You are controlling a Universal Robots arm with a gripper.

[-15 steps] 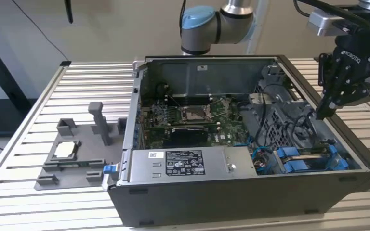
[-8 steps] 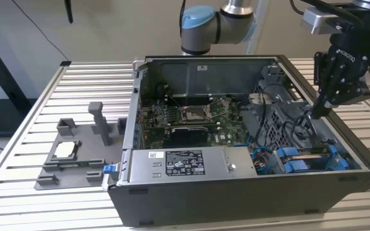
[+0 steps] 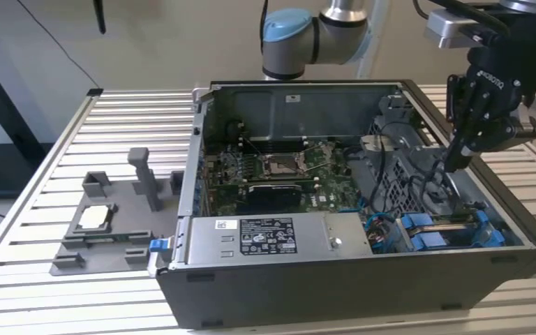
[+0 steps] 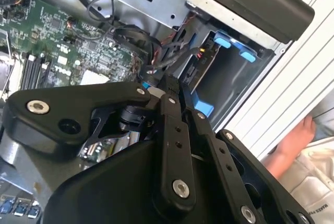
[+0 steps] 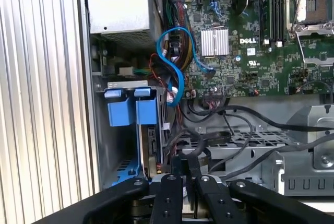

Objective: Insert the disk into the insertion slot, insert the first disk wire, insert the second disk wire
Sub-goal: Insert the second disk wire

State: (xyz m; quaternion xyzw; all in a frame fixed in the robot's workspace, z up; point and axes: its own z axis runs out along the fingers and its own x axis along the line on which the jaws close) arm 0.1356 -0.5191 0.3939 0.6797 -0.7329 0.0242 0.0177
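Observation:
The disk (image 3: 449, 229) sits in its bay at the case's corner nearest the exterior view's right, held in its blue carrier (image 5: 130, 112); the carrier's blue tabs (image 4: 229, 44) also show in the second wrist view. My gripper (image 3: 454, 164) hangs just above and behind the bay, inside the open case. Its black fingers (image 5: 172, 182) are pressed together on a black disk wire (image 5: 229, 113), beside the disk's connector edge (image 5: 152, 153). In the second wrist view the gripper (image 4: 171, 84) ends in a bundle of black wires (image 4: 156, 57).
A grey power-supply box (image 3: 268, 237) fills the case's front. The green motherboard (image 3: 278, 167) lies behind it, with a blue cable (image 5: 177, 62) looping over it. A grey fixture (image 3: 109, 223) stands on the slatted table at the exterior view's left. A person's hand (image 4: 297, 140) rests outside the case.

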